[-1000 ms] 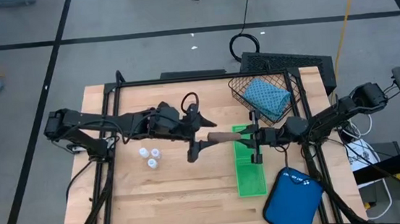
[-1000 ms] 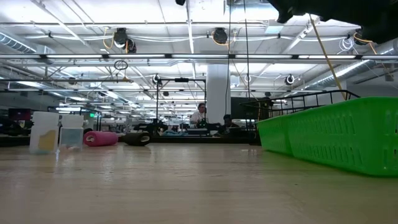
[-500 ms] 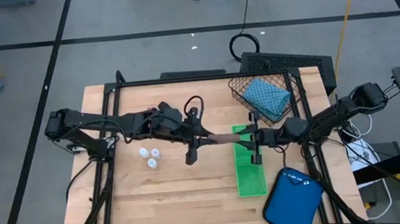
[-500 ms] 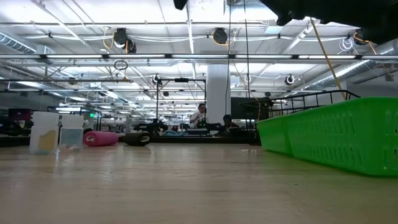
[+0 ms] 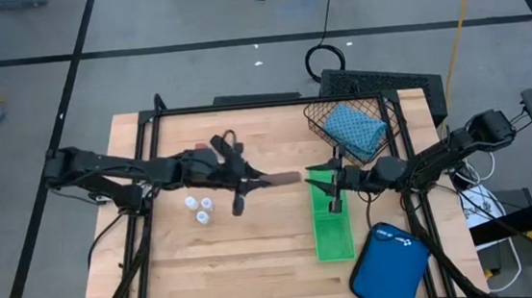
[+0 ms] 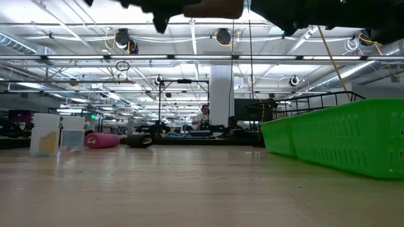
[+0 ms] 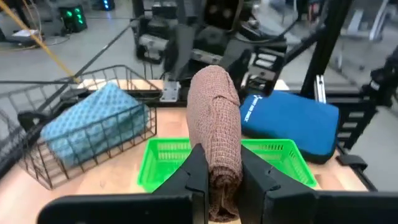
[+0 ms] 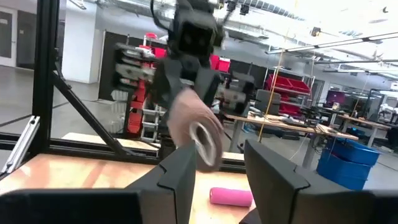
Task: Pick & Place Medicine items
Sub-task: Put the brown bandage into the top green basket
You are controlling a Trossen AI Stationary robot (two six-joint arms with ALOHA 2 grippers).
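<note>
Left claw [image 7: 216, 180] seen clamped on the brown roll [image 7: 216, 134], roll held up in the air above mid-worktop [image 5: 255, 246], sticking out rightward toward the right claw [image 5: 332, 184]. Right claw found just past the roll's free end, over the far end of the green tray [image 5: 331, 235], fingers parted and empty, roll hanging in front of them and not between them.

Elsewhere: teal pouch [image 5: 356, 129] lying inside the wire basket [image 5: 390, 114] at the far right; white bottles [image 5: 200, 209] standing together on the worktop just nearer than the left arm; pink roll [image 6: 101, 140] and black roll [image 6: 137, 141] lying side by side on the worktop in the low view; blue case [image 5: 388, 266] resting at the near right corner.

Risks, as judged from here:
- Grip taken near one end only, so most of the roll overhanging; likely to droop or twist out during a quick swing.
- Soft wrap, so possibly squeezed out of shape and slipping.
- Claws close together; a clash likely if either swung toward the other.
- Release over the tray edge or basket rim likely to send the roll off across the worktop.
</note>
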